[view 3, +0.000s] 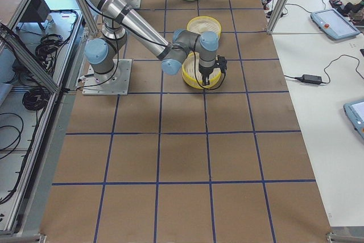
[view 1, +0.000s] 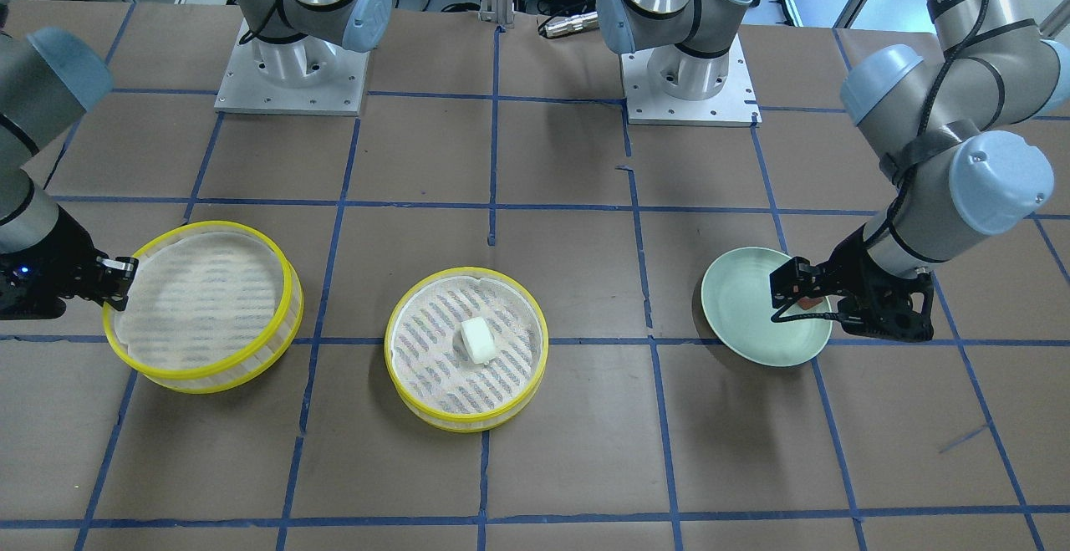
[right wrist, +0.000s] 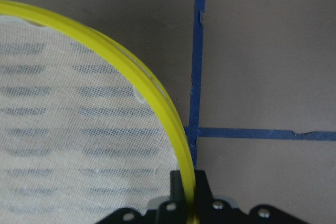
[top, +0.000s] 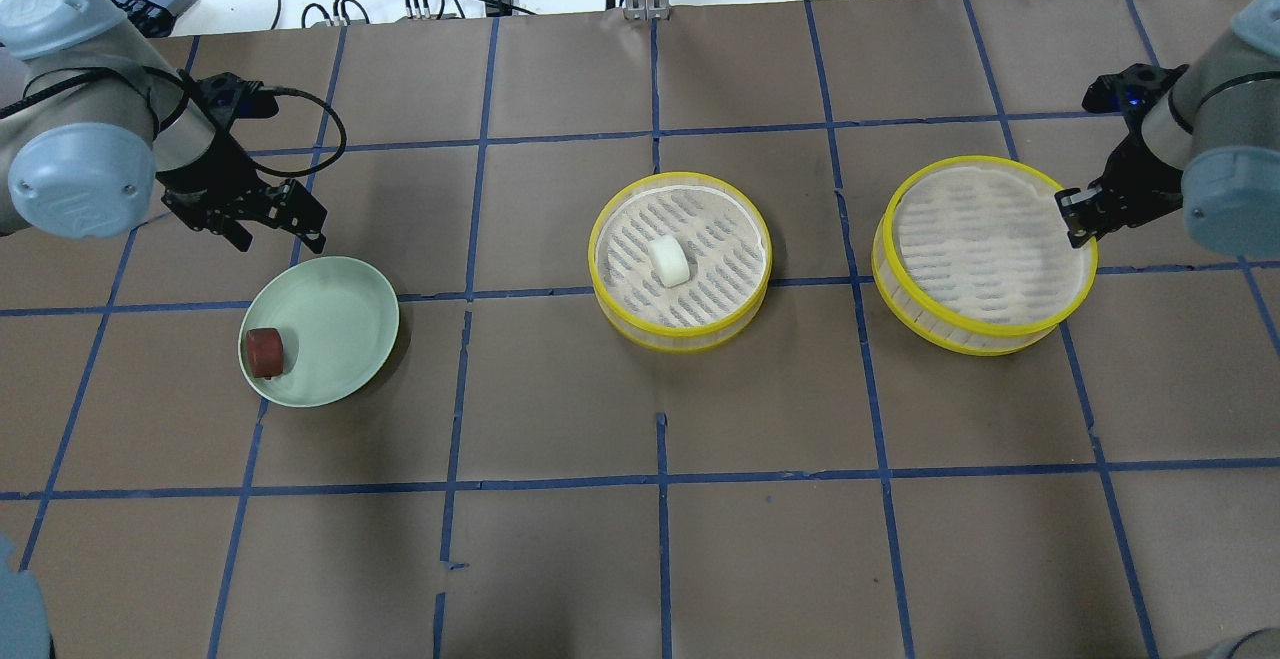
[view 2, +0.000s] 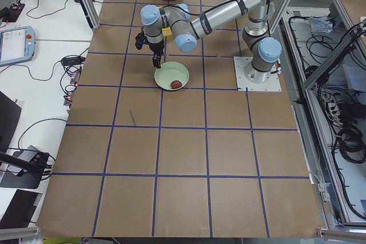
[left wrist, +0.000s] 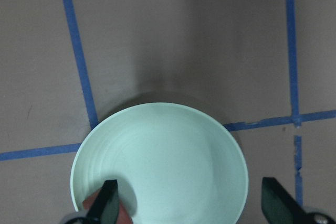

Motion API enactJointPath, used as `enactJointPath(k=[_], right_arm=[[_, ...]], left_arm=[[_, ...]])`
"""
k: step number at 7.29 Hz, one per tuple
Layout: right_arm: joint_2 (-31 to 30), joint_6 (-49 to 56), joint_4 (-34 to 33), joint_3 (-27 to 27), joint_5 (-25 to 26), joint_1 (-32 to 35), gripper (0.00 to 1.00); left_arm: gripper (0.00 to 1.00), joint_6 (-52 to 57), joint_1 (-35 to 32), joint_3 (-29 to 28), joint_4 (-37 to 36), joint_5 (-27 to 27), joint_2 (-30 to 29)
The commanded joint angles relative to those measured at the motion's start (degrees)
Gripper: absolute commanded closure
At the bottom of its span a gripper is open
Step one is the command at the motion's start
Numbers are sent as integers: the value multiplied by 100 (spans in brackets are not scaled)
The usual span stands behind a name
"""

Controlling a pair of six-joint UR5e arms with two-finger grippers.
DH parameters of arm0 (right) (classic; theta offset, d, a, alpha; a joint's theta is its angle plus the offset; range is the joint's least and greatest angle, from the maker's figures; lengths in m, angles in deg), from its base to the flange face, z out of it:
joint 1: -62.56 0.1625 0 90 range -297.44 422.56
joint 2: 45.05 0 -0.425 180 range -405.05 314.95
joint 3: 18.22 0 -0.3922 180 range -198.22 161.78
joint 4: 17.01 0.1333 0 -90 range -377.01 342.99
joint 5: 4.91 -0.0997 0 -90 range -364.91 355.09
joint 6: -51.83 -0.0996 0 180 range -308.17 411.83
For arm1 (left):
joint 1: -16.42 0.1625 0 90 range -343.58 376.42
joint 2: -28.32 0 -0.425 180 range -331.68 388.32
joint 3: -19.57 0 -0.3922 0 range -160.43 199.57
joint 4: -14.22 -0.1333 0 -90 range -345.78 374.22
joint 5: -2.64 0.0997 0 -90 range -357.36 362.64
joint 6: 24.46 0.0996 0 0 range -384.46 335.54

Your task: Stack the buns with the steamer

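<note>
Now we hold the empty tray (top: pixel 985 335) by its rim, and the reddish-brown bun (top: pixel 266 352) is not yet picked.
Our right gripper (top: pixel 1074 216) is pinched on that tray's yellow rim toward the right edge of the desk (top: pixel 800 539). Our left gripper (left wrist: pixel 190 192) hangs spread wide over the green plate (top: pixel 350 324) near the left edge, where the bun sits against the plate's rim. The white bun (top: pixel 668 261) lies in the middle tray (top: pixel 680 337). We judge a one-point pinch may let the tray tip or slip, and an off-centre descent could push the plate.
</note>
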Motion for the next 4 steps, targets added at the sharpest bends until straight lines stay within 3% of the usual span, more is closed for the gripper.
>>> enactJointPath(k=[1, 3, 4], right_arm=[[-231, -964, 618, 345, -10, 626, 93], [-240, -2109, 1133, 783, -27, 1558, 92], [-240, -2661, 1320, 968, -71, 1815, 92]], left_arm=[[5, 94, 154, 552, -699, 32, 1], [4, 111, 330, 923, -1091, 225, -43], [4, 76, 347, 959, -1091, 652, -156]])
